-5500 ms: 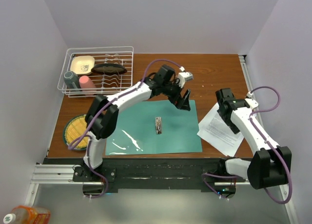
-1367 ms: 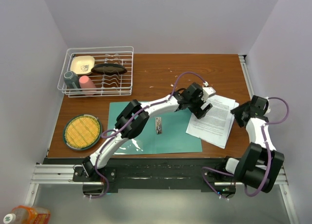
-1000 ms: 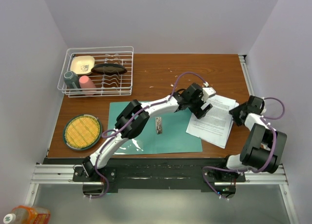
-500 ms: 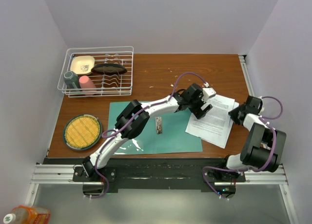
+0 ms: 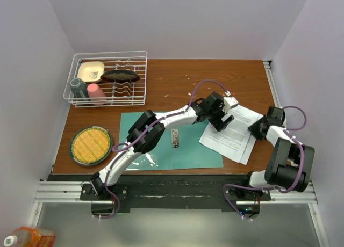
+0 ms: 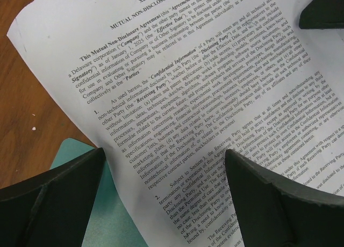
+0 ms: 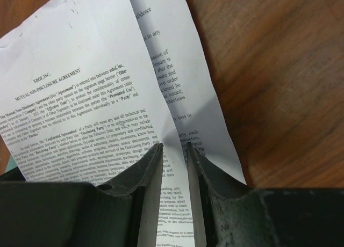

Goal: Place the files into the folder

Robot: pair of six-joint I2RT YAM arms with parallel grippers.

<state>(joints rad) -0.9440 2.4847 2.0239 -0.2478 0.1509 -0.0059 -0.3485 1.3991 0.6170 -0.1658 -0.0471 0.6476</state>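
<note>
The files (image 5: 230, 138) are white printed sheets lying askew on the table, their left corner over the right edge of the teal folder (image 5: 156, 145). My left gripper (image 5: 221, 122) hovers low over the files' upper part with its jaws wide open. In the left wrist view it (image 6: 164, 153) straddles the printed text of the files (image 6: 188, 80), with a strip of folder (image 6: 115, 215) below. At the sheets' right edge my right gripper (image 5: 255, 129) has its jaws drawn close. In the right wrist view this gripper (image 7: 176, 146) is closing at the top sheet's right edge.
A metal clip (image 5: 174, 138) sits at the folder's middle. A white wire dish rack (image 5: 138, 99) with a bowl and cups stands at the back left. A round yellow woven mat (image 5: 90, 145) lies at the left. Bare wood table (image 7: 269, 70) lies right of the sheets.
The right gripper's jaws have narrowed onto the sheets' right edge and it has moved left. The files slid left, further over the folder. The left arm has moved down and across to the files.
</note>
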